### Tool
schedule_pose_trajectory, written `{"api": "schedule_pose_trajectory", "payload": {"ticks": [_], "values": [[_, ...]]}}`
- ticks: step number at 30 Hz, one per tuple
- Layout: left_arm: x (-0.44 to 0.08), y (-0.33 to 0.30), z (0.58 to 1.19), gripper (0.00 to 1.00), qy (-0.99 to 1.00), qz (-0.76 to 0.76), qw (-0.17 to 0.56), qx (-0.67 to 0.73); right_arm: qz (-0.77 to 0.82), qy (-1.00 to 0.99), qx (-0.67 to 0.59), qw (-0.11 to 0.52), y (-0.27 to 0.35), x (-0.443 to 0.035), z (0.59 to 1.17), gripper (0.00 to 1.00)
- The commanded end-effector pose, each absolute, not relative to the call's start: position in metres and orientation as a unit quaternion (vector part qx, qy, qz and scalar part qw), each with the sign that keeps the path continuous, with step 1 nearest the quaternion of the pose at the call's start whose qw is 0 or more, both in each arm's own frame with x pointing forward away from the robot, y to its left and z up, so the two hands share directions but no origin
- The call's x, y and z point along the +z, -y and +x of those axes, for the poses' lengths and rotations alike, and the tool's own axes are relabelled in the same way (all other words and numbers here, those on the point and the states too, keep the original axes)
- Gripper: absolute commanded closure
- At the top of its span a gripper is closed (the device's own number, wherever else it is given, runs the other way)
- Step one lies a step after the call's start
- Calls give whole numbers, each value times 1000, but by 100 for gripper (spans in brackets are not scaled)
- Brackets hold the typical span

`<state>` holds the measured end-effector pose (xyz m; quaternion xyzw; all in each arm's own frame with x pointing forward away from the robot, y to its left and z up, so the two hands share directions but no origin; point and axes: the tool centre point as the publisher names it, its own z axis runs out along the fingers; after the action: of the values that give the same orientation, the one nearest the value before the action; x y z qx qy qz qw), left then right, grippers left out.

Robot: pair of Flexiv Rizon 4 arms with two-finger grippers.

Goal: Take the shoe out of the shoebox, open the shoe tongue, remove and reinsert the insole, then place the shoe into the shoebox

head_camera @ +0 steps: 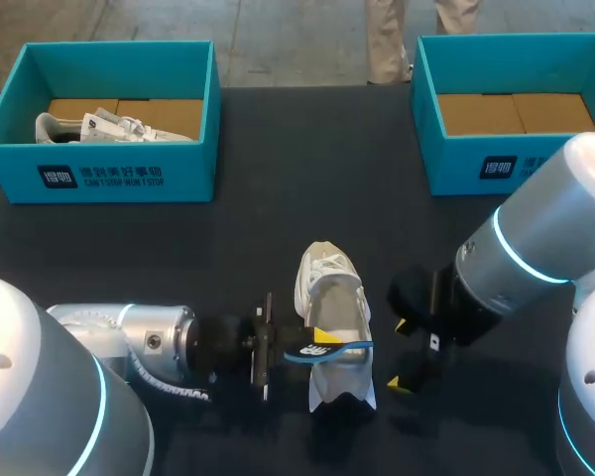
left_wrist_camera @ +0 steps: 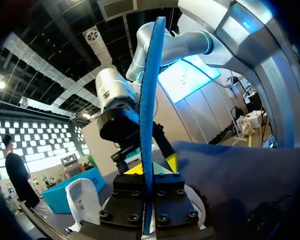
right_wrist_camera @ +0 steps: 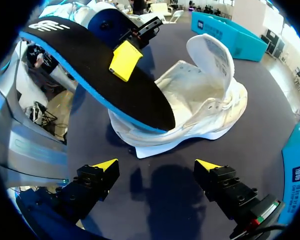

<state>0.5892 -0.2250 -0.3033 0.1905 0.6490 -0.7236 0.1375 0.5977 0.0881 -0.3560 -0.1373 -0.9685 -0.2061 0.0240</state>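
Shoe [head_camera: 332, 288] lies between our grippers: left gripper [head_camera: 315, 342] clamps the insole [right_wrist_camera: 100, 75] across it, partly hiding it; right gripper [right_wrist_camera: 156, 166] stands released.

White shoe [head_camera: 333, 290] mid-table, blue-edged insole [head_camera: 327, 349] above

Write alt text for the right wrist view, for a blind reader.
The left end effector is shut on a black, blue-edged insole, holding it over a white shoe with its tongue folded open. The shoe rests on the dark table; the right end effector is open near it, touching nothing.
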Motion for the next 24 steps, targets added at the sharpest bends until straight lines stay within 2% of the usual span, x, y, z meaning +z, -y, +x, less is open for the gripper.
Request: {"api": "schedule_pose_trajectory", "payload": {"ticks": [1,24], "values": [[-308,227,593,100,-651,189,135,-722,-138,969,-205,23,-89,-357,597,0],[-339,230,610,100,-676,215,144,-690,-138,969,-205,23,-89,-357,597,0]]}}
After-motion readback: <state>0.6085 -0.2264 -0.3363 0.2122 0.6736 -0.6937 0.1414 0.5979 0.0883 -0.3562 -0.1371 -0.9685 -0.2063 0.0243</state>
